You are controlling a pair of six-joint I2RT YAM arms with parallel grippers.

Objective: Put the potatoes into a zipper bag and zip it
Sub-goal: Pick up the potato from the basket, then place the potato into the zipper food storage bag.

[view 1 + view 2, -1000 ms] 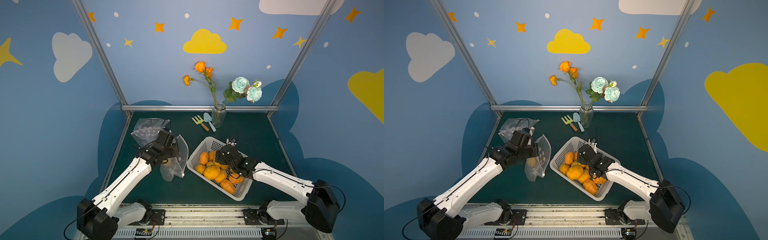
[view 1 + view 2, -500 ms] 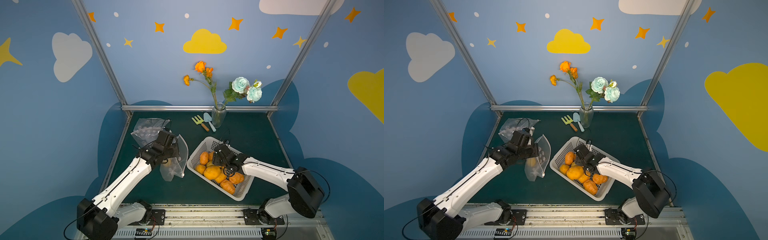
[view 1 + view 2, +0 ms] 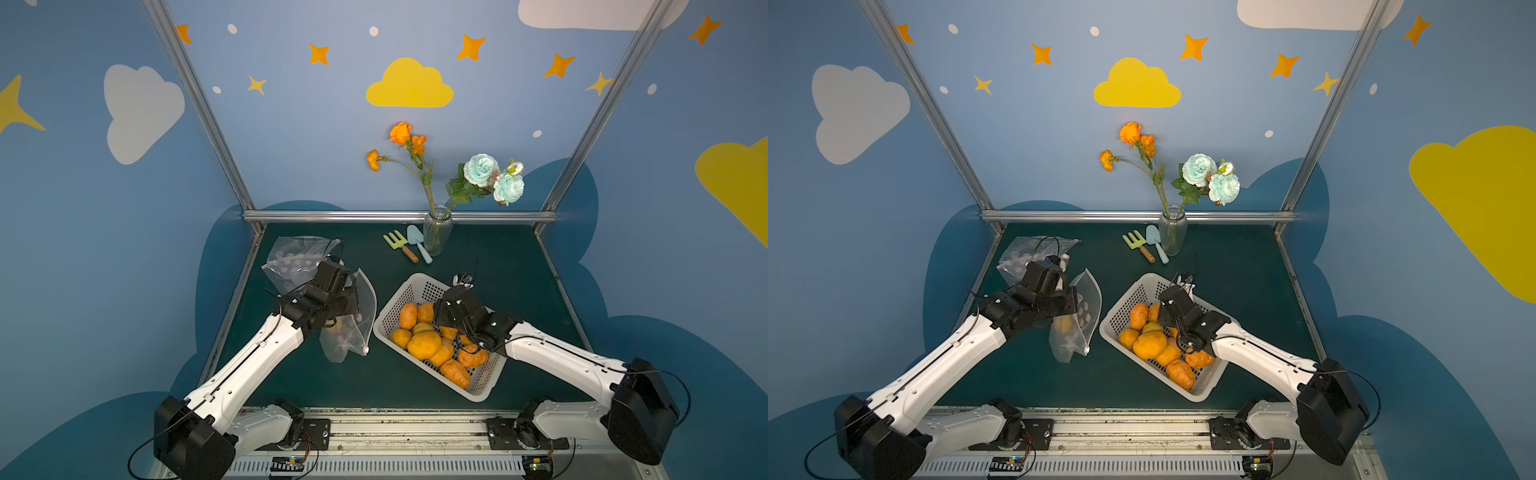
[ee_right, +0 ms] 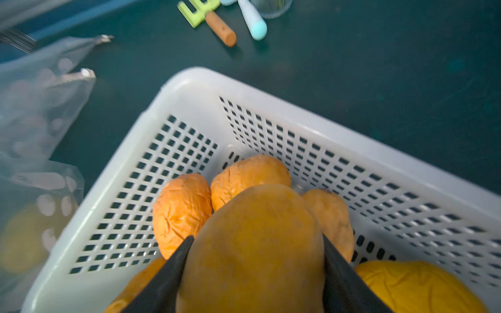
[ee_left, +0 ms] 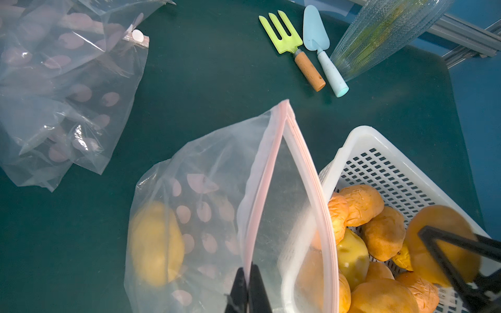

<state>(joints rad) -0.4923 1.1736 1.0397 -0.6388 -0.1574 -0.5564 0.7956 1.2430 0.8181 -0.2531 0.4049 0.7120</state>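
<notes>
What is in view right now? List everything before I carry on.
table: one, dark green
basket: one, white, right of centre
zipper bag: one, clear with pink dots, open, left of basket
potatoes: about ten loose, orange to yellow, in basket
large potato: one, orange, gripped, in basket
bagged potato: one, yellow, inside zipper bag
spare bags: pile, count unclear, clear, table's far left
vase: one, clear glass, back centre, holding orange and blue flowers
trowel: one, pale blue, beside vase
garden fork: one, green, beside trowel
left gripper: black, shut on zipper bag's rim
right gripper: black, closed on large potato
</notes>
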